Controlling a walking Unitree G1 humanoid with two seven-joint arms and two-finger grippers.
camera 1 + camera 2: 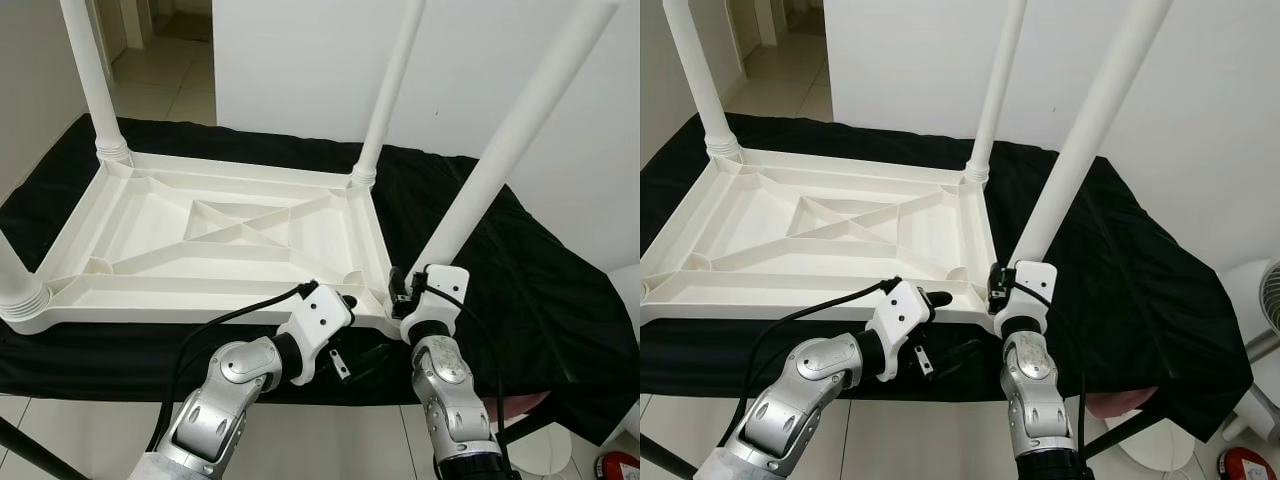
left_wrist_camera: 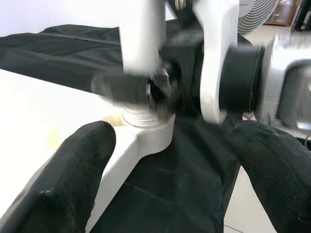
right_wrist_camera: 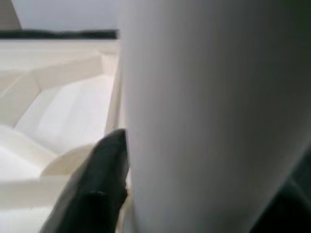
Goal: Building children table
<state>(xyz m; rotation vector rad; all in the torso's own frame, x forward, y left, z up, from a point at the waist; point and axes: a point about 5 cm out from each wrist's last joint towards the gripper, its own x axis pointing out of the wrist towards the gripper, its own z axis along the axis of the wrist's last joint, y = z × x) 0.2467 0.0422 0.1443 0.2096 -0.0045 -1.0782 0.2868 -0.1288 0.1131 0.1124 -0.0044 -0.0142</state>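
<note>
Gripping the near-right table leg (image 1: 470, 200) at its base, right tool (image 1: 402, 292); left tool (image 2: 160, 160) wide open just beside it; upturned white tabletop (image 1: 200, 240) on black-draped surface (image 1: 520, 290).

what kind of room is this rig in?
Probably a room in a home, used as an assembly spot: pale tiled floor running into a hallway, plain white walls, and a fan on the floor at right. The upturned white table lies on a black cloth.
</note>
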